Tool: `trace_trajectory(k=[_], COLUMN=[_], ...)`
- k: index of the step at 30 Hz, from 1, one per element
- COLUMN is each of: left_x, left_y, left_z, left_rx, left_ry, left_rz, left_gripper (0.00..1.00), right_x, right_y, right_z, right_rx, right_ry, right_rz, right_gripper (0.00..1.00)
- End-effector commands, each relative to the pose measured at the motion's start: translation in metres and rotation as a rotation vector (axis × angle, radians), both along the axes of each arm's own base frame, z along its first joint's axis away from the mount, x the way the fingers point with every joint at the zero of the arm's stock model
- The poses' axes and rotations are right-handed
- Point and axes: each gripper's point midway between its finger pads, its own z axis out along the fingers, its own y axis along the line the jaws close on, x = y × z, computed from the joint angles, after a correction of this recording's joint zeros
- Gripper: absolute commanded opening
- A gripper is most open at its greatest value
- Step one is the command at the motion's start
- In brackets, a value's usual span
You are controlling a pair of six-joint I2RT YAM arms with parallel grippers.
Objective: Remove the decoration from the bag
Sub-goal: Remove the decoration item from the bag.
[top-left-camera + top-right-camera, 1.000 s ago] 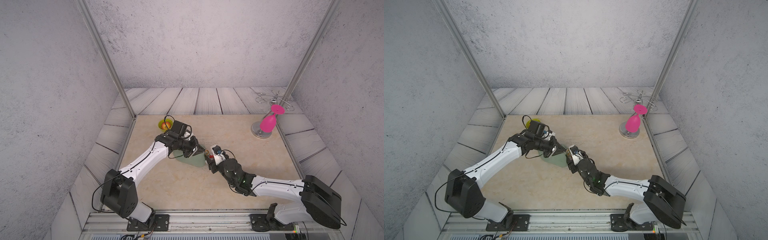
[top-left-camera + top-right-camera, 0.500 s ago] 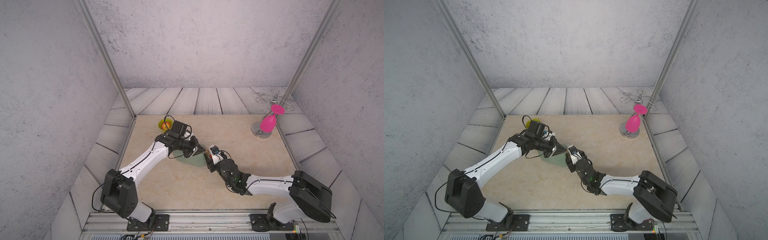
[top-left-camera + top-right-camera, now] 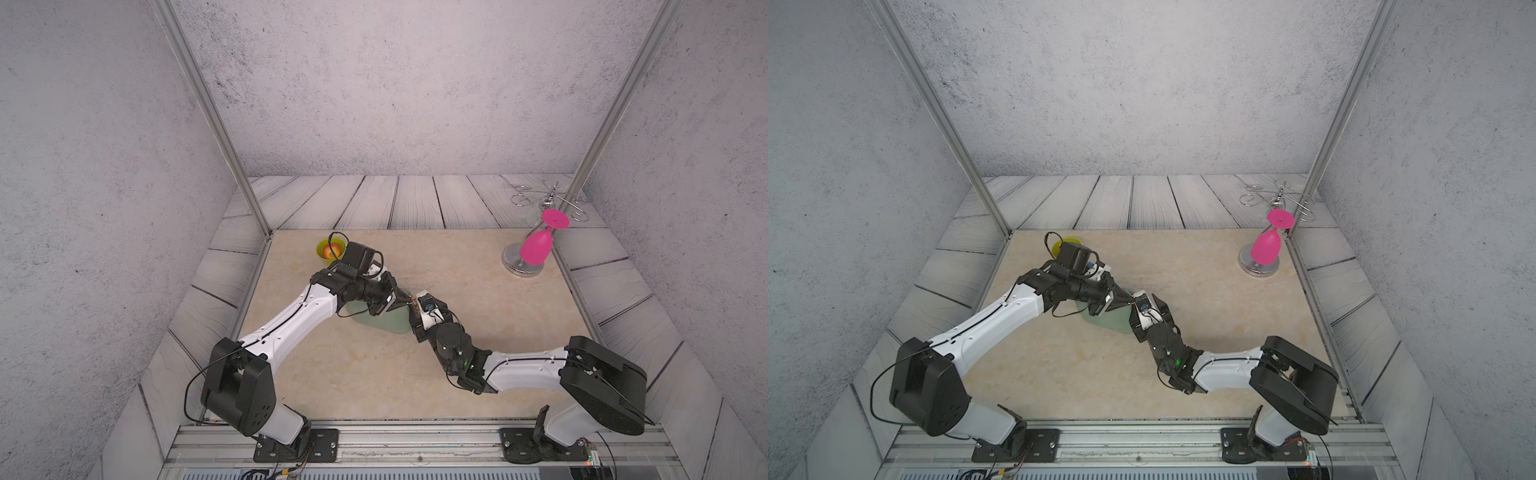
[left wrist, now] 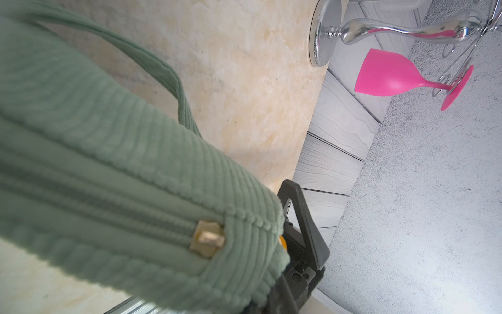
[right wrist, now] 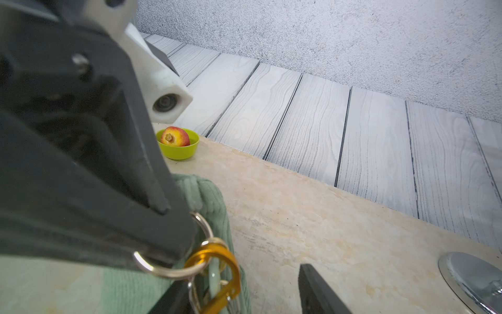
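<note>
Beige surface (image 3: 457,270) carries the green bag (image 3: 386,324), its ring clenched in the left hand (image 5: 173,233), while the right hand (image 5: 239,288) stands released around the decoration (image 5: 214,261), visible only as an orange clasp on a ring (image 5: 163,269), so an off-centre pinch could tug the bag free.

Two robot arms reach over one table (image 3: 374,382): the left arm (image 3: 291,328) at the lower left of the frame and the right arm (image 3: 523,370) at the lower right. At the centre lies one green bag (image 3: 386,322). It carries one gold zipper pull (image 4: 207,239), one silver ring (image 5: 173,271) and one orange clasp (image 5: 233,269). Above and left of centre, one lime bowl (image 3: 320,249) holds one fruit (image 3: 331,250). At the upper right are one pink glass (image 3: 536,249) and one chrome stand (image 3: 517,266).
</note>
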Motion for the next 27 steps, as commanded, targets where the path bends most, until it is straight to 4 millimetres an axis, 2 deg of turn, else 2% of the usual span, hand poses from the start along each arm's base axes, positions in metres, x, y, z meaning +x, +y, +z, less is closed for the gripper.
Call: trace_trajectory(k=[1,7,18,27], left_x=[-0.001,-0.001,-0.007,-0.012], left_y=[0.001,0.001,0.000,0.003], left_z=[0.016,0.015,0.016,0.016], left_rx=[-0.042,-0.047,-0.062,-0.059], left_ry=[-0.039,-0.043,-0.074,-0.076], left_rz=[-0.002,-0.006,-0.077,-0.088], left_gripper=[0.00,0.00,0.00,0.00], right_x=[0.002,0.000,-0.016,-0.016], right_y=[0.002,0.004,0.012,0.011], right_z=[0.012,0.009,0.006,0.005], right_rx=[0.021,0.023,0.036,0.025], right_ry=[-0.029,-0.011,0.064,0.066], right_rz=[-0.020,-0.002,0.120,0.114], right_gripper=[0.61,0.54,0.52,0.50])
